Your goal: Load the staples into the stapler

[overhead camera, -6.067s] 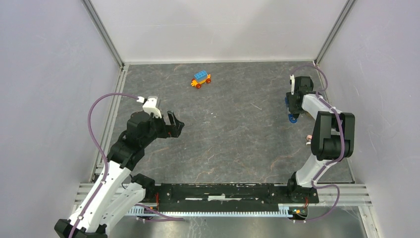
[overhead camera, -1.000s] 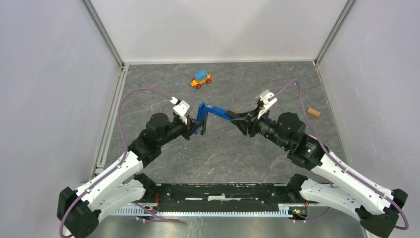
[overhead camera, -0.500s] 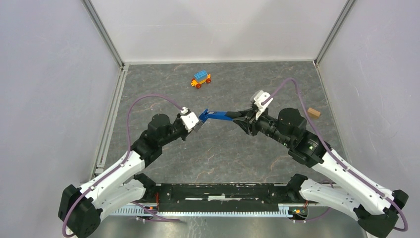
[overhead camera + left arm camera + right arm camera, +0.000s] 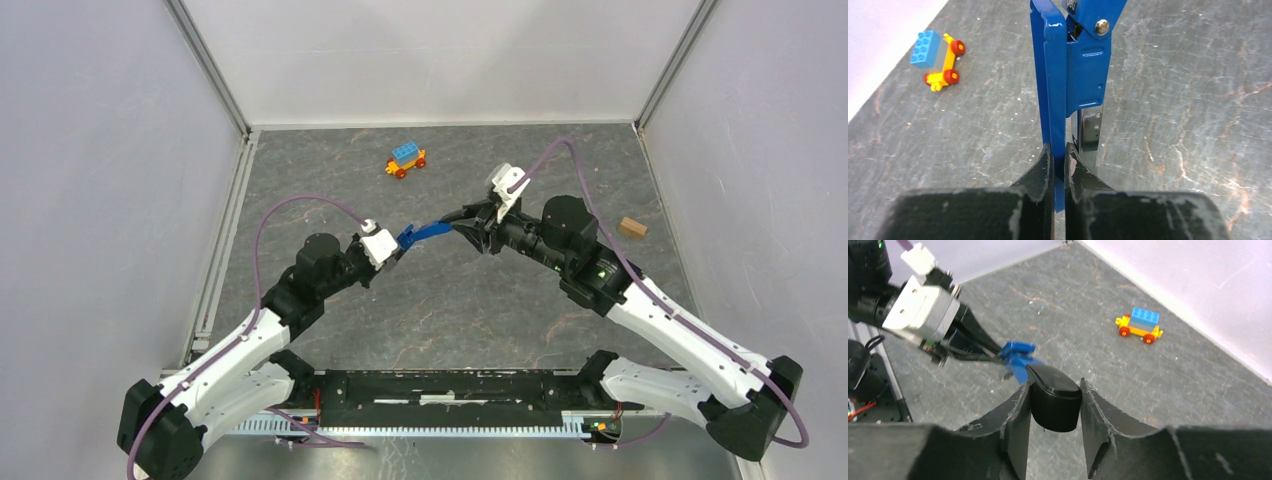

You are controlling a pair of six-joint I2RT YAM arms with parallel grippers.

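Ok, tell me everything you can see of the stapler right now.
The stapler is slim and glossy dark blue, with a silver metal rail, a round silver rivet and a rounded black end. It hangs clear of the grey table, spanning between the two arms. The left tool is shut on its thin blue plate, and the right tool has the black end between its opening fingers. It looks swung open at the hinge.

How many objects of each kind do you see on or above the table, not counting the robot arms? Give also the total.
stapler: 1
toy car: 1
tan block: 1
Total: 3
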